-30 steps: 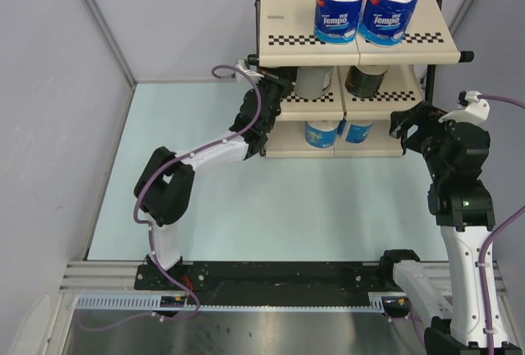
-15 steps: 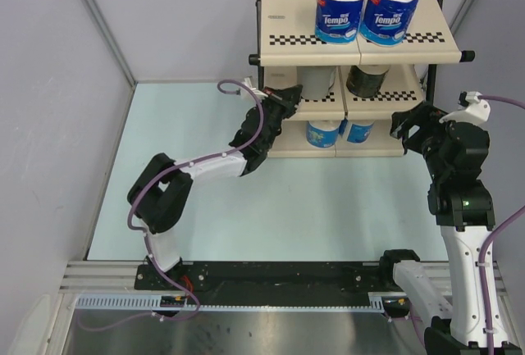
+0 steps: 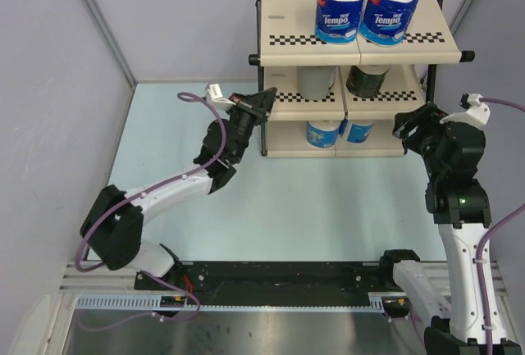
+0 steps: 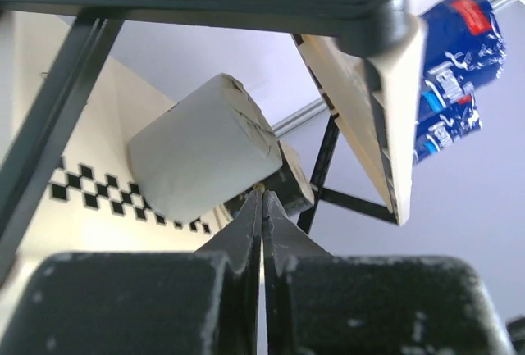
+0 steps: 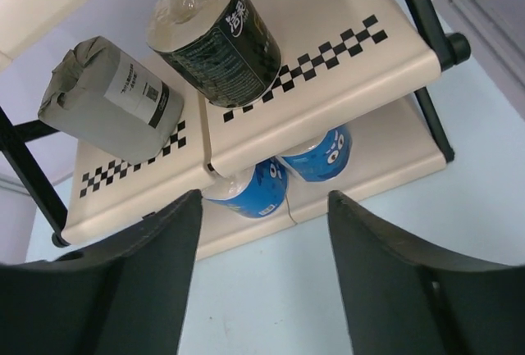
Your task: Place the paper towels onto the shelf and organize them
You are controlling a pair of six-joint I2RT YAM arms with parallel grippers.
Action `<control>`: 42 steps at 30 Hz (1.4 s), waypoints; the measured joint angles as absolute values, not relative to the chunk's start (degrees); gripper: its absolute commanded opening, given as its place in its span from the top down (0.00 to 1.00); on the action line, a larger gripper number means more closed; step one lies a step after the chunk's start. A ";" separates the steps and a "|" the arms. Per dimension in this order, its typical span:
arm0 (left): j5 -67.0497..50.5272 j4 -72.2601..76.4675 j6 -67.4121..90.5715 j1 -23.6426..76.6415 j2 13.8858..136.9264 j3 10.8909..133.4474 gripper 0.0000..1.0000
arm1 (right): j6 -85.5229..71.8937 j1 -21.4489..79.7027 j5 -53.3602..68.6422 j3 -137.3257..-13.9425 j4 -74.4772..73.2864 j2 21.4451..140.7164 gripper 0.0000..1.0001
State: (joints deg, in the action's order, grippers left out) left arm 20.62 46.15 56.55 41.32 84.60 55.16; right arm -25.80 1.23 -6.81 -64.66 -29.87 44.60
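**Status, top view.** Shelf (image 3: pixel 287 19) at 1 o'clock on the table. All six paper towels (image 3: pixel 340 6) aboard:
- two blue-wrapped rolls on the top tier
- grey roll (image 5: pixel 111 105) and dark roll (image 5: pixel 215 37) side by side on the middle tier
- bottom pair (image 5: pixel 254 191) on the lowest tier

**Left gripper** (image 3: pixel 267 95): fingers pressed together, nothing between them. Positioned just beside the front-left corner of the middle tier, at 9 o'clock from the grey roll.

**Right gripper** (image 3: pixel 413 121): fingers spread wide, nothing held. Positioned at 4 o'clock from the shelf, facing the two lower tiers.

**Judged step:** final tidying and clearing of the arms, with placement apparently complete.

**Procedure**
1. Draw the left gripper back toward 7 o'clock in a straight line, clear of the black corner post (image 3: pixel 263 138).
2. Avoid any sweep toward 3 o'clock, which risks nudging the grey roll into the dark roll.
3. If a roll needs straightening, press with closed fingertips low on the wrapper, so as to slide it and not tip it.
4. Keep the right gripper apart from the frame, and enter a tier only from the front.
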 measured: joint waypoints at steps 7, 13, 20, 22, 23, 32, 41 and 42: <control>19.73 40.36 52.95 41.06 74.61 48.58 0.99 | -32.01 0.71 -6.26 -58.13 -25.36 44.97 1.00; 18.83 36.64 50.96 40.77 70.59 46.39 0.99 | -36.80 -1.32 -2.92 -51.42 -18.04 44.80 1.00; 18.20 35.11 50.17 40.51 68.20 44.07 1.00 | -42.17 -6.00 4.03 -46.15 -2.52 47.62 1.00; 17.87 34.52 49.91 40.32 67.53 43.46 1.00 | -44.03 -7.16 6.09 -44.86 2.39 49.45 1.00; 17.78 34.33 49.87 40.27 67.31 43.31 1.00 | -44.75 -7.53 6.81 -44.42 4.32 50.30 1.00; 17.41 33.30 49.34 39.29 65.56 42.24 1.00 | -51.13 -9.32 11.27 -42.39 22.35 61.08 1.00; 16.29 32.93 49.32 37.89 65.43 41.45 1.00 | -54.39 -9.50 11.49 -42.39 33.19 67.66 1.00; 16.21 32.88 49.32 37.80 65.32 41.28 1.00 | -54.52 -9.50 11.35 -42.39 33.74 68.10 1.00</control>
State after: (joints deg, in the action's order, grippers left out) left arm 16.21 32.88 49.32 37.80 65.32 41.28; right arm -54.52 -9.50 11.35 -42.39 33.74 68.10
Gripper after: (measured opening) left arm 0.005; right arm 0.009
